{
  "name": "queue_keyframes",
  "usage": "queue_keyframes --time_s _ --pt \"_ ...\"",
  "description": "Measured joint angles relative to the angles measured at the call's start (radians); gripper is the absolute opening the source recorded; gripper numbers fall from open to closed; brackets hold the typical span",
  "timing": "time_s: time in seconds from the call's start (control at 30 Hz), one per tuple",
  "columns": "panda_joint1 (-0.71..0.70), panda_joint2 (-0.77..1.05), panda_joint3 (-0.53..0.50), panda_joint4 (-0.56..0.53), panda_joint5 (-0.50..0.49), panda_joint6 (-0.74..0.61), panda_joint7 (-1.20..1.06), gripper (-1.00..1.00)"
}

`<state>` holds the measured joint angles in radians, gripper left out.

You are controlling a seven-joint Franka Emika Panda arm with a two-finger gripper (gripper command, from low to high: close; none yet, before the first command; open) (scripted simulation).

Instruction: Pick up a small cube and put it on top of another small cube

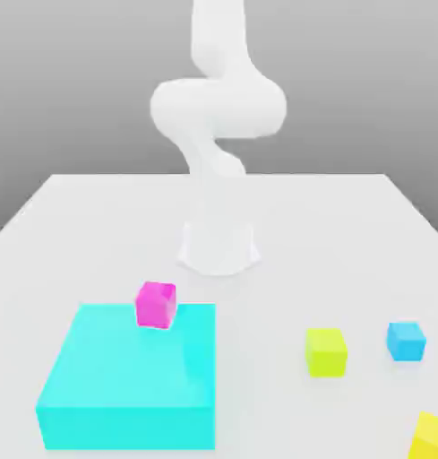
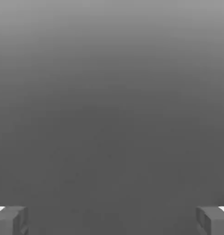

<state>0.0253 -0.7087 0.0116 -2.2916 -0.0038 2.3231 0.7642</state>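
My end effector (image 2: 112, 220) gapes wide, empty; I risk grabbing the lime cube (image 1: 326, 350) instead of the near-right yellow cube (image 1: 432, 436).

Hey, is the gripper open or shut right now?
Open. In the hand view the gripper has its two fingertips far apart at opposite edges, with nothing between them.

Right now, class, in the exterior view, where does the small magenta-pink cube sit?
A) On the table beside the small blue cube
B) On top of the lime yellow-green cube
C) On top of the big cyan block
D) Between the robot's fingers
C: the magenta-pink cube rests on the top face of the big cyan block, near its far edge, well apart from the other small cubes.
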Motion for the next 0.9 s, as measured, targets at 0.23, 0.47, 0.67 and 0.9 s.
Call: queue_keyframes --time_s 0.23,0.47,0.67,0.9 --pt "0.069 0.260 0.038 0.024 -0.011 0.065 -0.102 0.00" --pt "0.129 0.513 0.083 0.048 -0.031 0.128 -0.195 0.00" --pt "0.197 0.732 0.122 0.068 -0.061 0.182 -0.266 0.00" --pt "0.251 0.988 0.159 0.093 -0.113 0.244 -0.336 0.00"
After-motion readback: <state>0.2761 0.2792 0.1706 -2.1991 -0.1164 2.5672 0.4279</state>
